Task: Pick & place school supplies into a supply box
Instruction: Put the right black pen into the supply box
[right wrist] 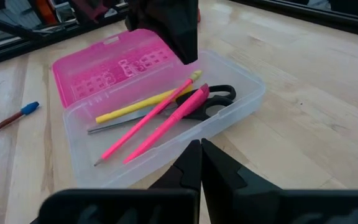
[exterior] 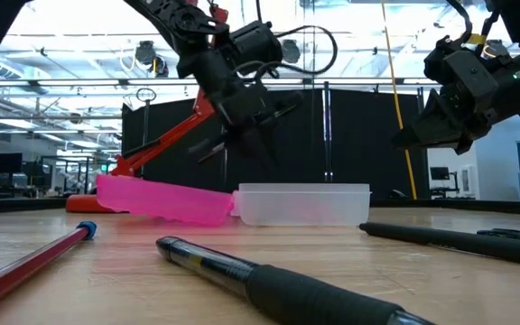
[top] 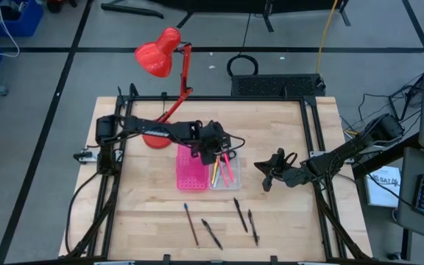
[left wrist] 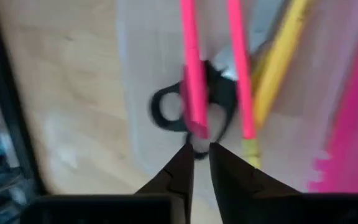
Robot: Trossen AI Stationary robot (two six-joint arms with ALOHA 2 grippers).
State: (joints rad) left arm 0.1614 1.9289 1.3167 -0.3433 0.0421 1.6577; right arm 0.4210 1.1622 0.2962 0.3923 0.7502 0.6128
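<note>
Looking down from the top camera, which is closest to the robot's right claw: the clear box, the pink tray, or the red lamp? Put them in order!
From the right gripper, nearest first:
1. The clear box, just to its left, holding pens.
2. The pink tray, touching the box's far side.
3. The red lamp, far off at the table's back left corner.

The left hand [right wrist: 166, 25] covers part of the pink tray [right wrist: 104, 62]; the scissors [left wrist: 185, 106] look blurred, their blades lying under pens.
</note>
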